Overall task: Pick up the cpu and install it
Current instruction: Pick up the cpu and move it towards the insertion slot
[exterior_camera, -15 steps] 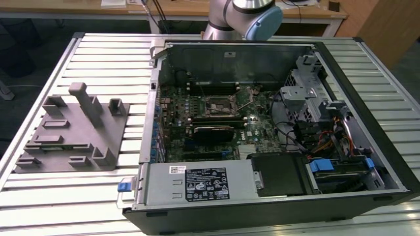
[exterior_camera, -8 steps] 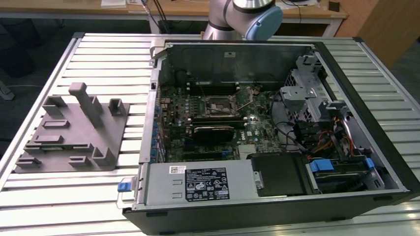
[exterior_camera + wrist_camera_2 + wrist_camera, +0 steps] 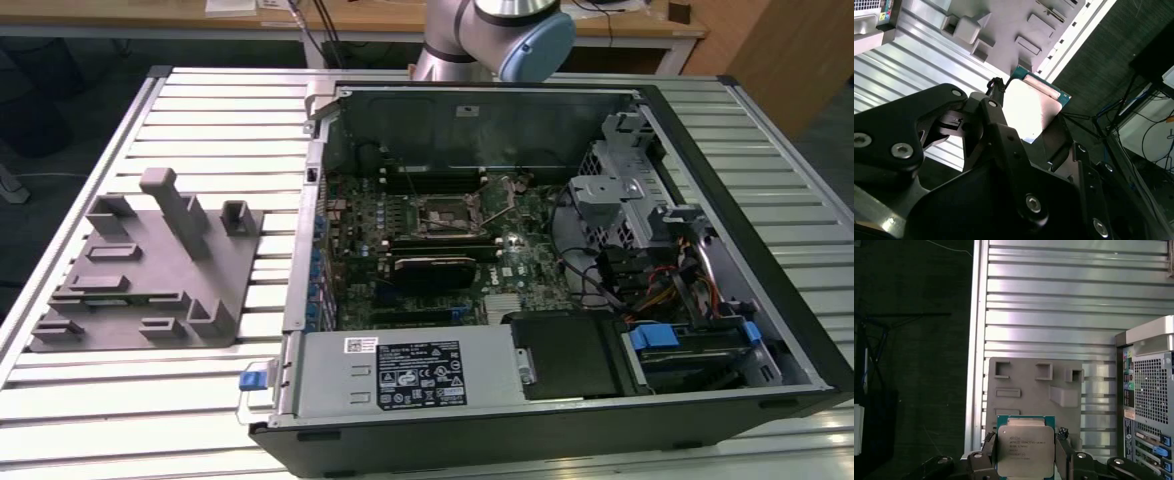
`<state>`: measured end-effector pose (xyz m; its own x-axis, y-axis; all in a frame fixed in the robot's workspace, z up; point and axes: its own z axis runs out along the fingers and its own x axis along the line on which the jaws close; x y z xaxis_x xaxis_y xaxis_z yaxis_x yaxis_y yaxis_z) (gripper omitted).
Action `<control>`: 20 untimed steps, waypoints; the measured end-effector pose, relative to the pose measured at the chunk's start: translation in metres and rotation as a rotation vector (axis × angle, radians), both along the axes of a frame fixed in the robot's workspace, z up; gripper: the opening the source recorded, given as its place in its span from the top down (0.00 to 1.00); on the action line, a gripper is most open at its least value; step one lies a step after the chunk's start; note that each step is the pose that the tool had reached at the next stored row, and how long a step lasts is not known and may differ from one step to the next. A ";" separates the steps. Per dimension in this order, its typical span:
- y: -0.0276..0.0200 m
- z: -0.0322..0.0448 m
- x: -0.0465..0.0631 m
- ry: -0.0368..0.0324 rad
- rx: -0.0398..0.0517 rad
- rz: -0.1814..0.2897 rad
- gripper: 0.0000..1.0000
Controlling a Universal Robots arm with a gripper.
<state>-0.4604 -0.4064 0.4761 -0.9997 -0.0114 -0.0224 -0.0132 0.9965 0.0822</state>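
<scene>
1. We see a slatted metal table (image 3: 200,110) above a dark floor (image 3: 914,365), with a wooden desk (image 3: 360,20) behind it.
2. The open computer case (image 3: 534,440) lies on the table.
3. A grey block (image 3: 147,270) sits at the exterior view's left, apart from the case.
4. The gripper (image 3: 1025,452) clamps the cpu (image 3: 1025,447) by two opposite edges.
5. The cpu is slightly oblong, its long axis running up and down in the first wrist view. Its silver top faces the first wrist camera, with the block behind it.
</scene>
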 end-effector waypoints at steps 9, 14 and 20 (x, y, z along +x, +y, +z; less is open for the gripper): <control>0.0019 0.0000 0.005 0.0000 0.0000 0.000 0.45; 0.0027 0.0000 0.007 0.0000 0.0000 0.000 0.45; 0.0033 0.0000 0.010 0.0000 0.0000 0.000 0.45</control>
